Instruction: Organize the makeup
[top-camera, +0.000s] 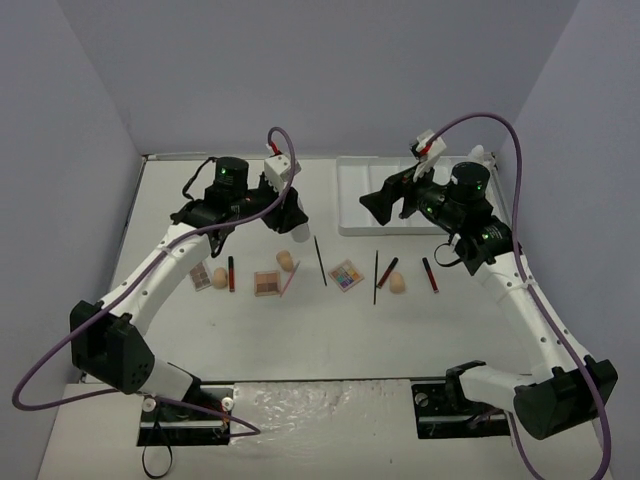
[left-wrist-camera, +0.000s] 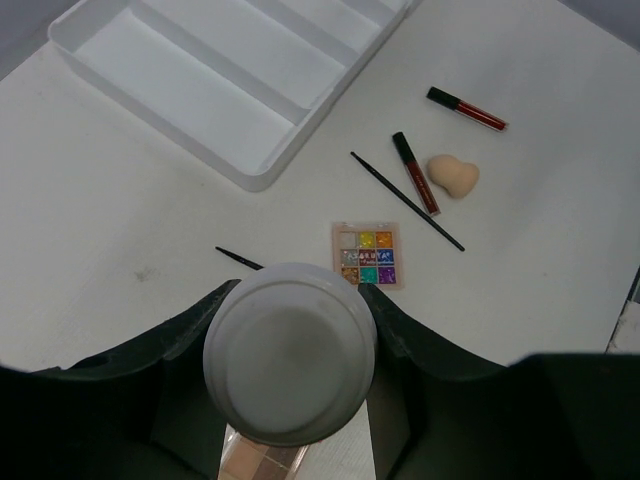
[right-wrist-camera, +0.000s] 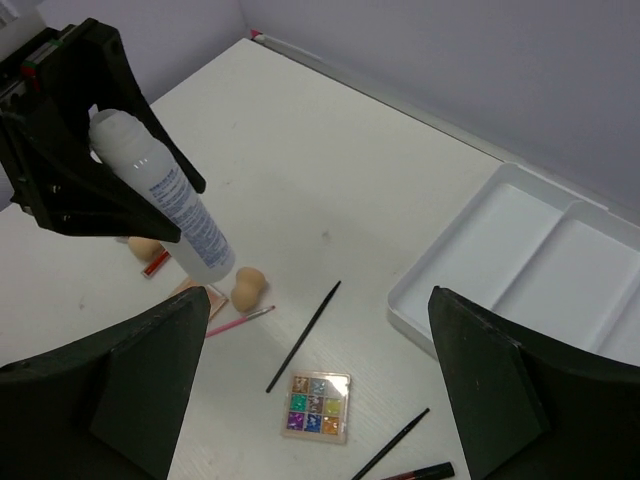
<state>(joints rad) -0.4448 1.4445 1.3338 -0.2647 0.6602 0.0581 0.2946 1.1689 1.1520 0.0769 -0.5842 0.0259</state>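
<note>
My left gripper (top-camera: 288, 218) is shut on a white bottle (top-camera: 298, 232), held off the table; from the left wrist its round end (left-wrist-camera: 290, 350) fills the space between the jaws. The right wrist view shows the bottle (right-wrist-camera: 168, 200) tilted above a peach sponge (right-wrist-camera: 248, 286). My right gripper (top-camera: 383, 205) hangs open and empty over the table beside the tray's front edge. Below it lie a colourful eyeshadow palette (right-wrist-camera: 317, 407) and a black pencil (right-wrist-camera: 305, 335). More makeup lies in a row: a brown palette (top-camera: 267, 283), sponges (top-camera: 397, 284), lipstick tubes (top-camera: 430, 274) and a pink pencil (top-camera: 289, 279).
A white divided tray (top-camera: 342, 195) stands at the back right, and its compartments (left-wrist-camera: 255, 175) show another white bottle inside. Grey walls close in the table on three sides. Both arm bases are bolted at the near edge.
</note>
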